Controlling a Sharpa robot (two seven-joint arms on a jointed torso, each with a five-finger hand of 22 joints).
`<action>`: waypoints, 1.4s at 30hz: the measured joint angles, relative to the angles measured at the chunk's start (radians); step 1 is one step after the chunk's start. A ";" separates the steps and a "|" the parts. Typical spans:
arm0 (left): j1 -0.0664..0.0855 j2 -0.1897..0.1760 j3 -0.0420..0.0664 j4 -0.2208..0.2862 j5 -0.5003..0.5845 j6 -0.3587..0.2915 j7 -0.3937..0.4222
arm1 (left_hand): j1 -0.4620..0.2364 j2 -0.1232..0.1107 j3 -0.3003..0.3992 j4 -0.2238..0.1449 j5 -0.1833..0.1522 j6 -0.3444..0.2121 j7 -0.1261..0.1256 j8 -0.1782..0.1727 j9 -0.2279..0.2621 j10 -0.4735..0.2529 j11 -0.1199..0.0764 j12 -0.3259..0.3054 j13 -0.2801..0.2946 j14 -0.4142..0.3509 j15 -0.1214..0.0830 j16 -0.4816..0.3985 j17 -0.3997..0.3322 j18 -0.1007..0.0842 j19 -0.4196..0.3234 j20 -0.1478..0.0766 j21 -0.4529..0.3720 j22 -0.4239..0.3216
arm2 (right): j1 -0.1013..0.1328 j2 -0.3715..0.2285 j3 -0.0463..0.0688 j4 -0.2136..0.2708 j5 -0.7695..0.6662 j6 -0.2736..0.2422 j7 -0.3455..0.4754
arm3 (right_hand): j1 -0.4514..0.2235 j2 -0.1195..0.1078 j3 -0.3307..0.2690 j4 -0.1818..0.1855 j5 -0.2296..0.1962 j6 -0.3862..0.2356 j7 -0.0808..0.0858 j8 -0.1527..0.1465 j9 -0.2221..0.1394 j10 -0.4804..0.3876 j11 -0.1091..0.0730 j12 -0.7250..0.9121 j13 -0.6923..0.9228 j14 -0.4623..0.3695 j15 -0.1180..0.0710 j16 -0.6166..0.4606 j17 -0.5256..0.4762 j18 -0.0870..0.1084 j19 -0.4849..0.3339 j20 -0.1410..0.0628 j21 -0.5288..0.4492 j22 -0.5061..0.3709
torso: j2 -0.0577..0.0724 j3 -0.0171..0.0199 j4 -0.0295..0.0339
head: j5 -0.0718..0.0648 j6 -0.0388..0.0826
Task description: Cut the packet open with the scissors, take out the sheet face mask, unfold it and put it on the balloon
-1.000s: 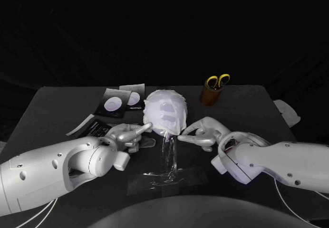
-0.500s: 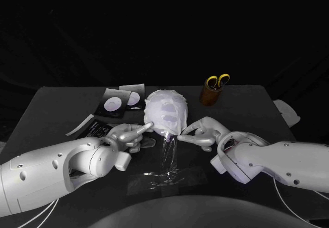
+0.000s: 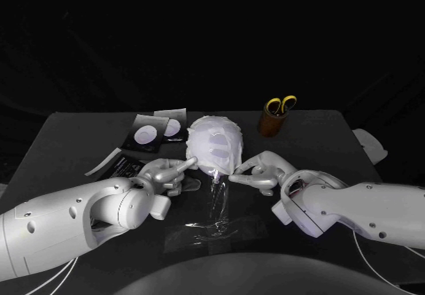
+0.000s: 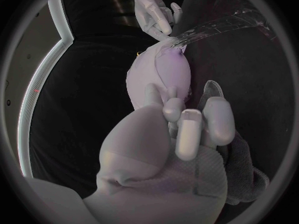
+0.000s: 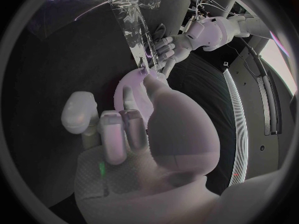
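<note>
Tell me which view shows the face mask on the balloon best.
The head view: the face mask shows whole, with its eye holes. In the left wrist view the left hand covers part of it; in the right wrist view the right hand does.

The black bench carries two dark packet pieces near its far-left corner and a third piece toward the left edge. A brown cup holding yellow-handled scissors stands by the far edge. The balloon stands mid-bench, with crinkled clear film near the front edge.
</note>
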 measured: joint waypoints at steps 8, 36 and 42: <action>0.000 0.002 0.000 0.002 0.017 -0.023 0.035 | 0.044 0.014 0.008 -0.011 0.000 0.041 -0.014 0.000 -0.001 0.004 0.004 0.000 0.000 0.007 -0.007 0.004 0.000 -0.001 0.004 -0.004 0.004 0.004 | 0.000 0.000 0.000 -0.001 0.001 0.000 0.001 | 0.000 0.000 0.000 0.000 0.000 0.007 0.000 0.000 -0.001 0.004 -0.004 0.000 -0.001 0.001 -0.001 0.000 0.000 0.000 0.000 0.000 0.000 0.001 | 0.000 0.0000 0.0000 | 0.000 0.000; 0.000 0.001 0.001 0.014 0.019 0.011 0.028 | 0.029 -0.016 -0.069 -0.024 0.000 0.079 -0.023 -0.005 -0.001 0.006 0.006 0.000 -0.001 0.009 -0.009 0.008 0.000 -0.008 0.007 -0.015 0.005 0.009 | 0.000 0.000 0.000 -0.004 0.002 -0.001 0.004 | 0.008 0.000 -0.006 0.006 -0.006 0.013 -0.002 0.004 -0.003 0.002 -0.005 -0.001 0.000 0.002 -0.002 0.000 0.000 -0.002 0.004 -0.004 0.000 0.002 | 0.000 0.0004 0.0001 | -0.001 0.000; 0.000 0.004 0.001 0.014 0.005 0.008 0.015 | 0.017 -0.029 -0.072 -0.022 0.000 0.081 -0.021 -0.005 0.002 0.006 0.006 -0.001 -0.001 0.009 -0.009 0.007 0.000 -0.008 0.007 -0.015 0.009 0.013 | 0.000 0.000 0.000 -0.005 0.002 -0.001 0.004 | 0.008 0.000 -0.009 0.005 -0.006 0.015 -0.001 0.004 -0.003 0.002 -0.005 0.000 0.000 0.002 -0.002 -0.002 0.000 0.008 0.004 -0.004 -0.001 0.002 | 0.000 0.0005 -0.0003 | 0.000 0.000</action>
